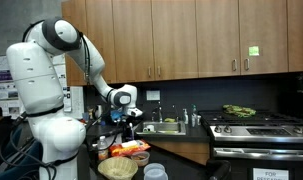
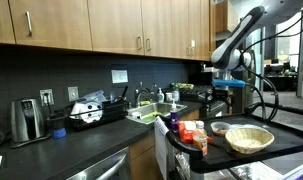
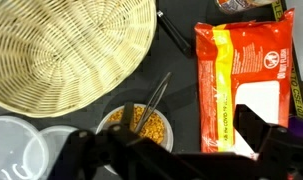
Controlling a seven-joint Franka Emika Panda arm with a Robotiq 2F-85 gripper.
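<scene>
My gripper (image 3: 186, 122) hangs open with nothing between its fingers, high above a dark counter. Below it in the wrist view, an orange plastic package (image 3: 241, 85) lies flat on the right. A small bowl of yellow grains (image 3: 141, 120) with metal tweezers (image 3: 159, 95) resting across it sits on the left. A woven wicker basket (image 3: 66, 45) fills the upper left, and it is empty. In both exterior views the gripper (image 1: 126, 112) (image 2: 223, 92) is well above the basket (image 1: 118, 168) (image 2: 248, 138) and the package (image 1: 132, 150) (image 2: 194, 135).
Clear plastic containers (image 3: 21, 150) stand next to the basket. A sink (image 1: 167, 126) is set in the counter behind, with a stove (image 1: 256, 128) beyond it. A toaster (image 2: 27, 120) and a dish rack (image 2: 96, 110) stand along the back wall under wooden cabinets (image 1: 191, 35).
</scene>
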